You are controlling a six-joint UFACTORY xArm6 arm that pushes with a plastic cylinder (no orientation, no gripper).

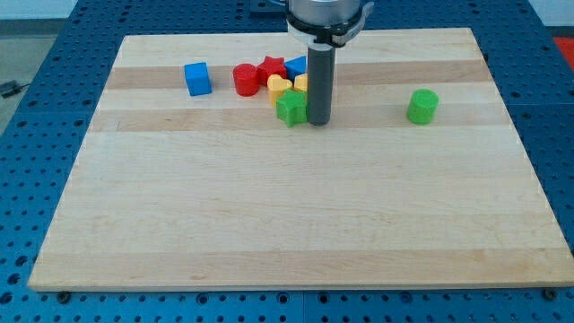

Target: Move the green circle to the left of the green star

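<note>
The green circle [422, 106] is a short green cylinder standing alone on the right part of the wooden board. The green star [291, 109] lies at the lower edge of a cluster of blocks near the board's top middle. My tip [318, 121] rests on the board right next to the green star, on its right side, touching or almost touching it. The green circle is far to the right of both the tip and the star.
The cluster holds a red cylinder [246, 79], a red star [273, 67], a yellow heart [279, 87], a blue block [297, 67] and a yellow block [300, 84] partly hidden by the rod. A blue cube [198, 78] stands apart at the left. The board [287, 215] lies on a blue perforated table.
</note>
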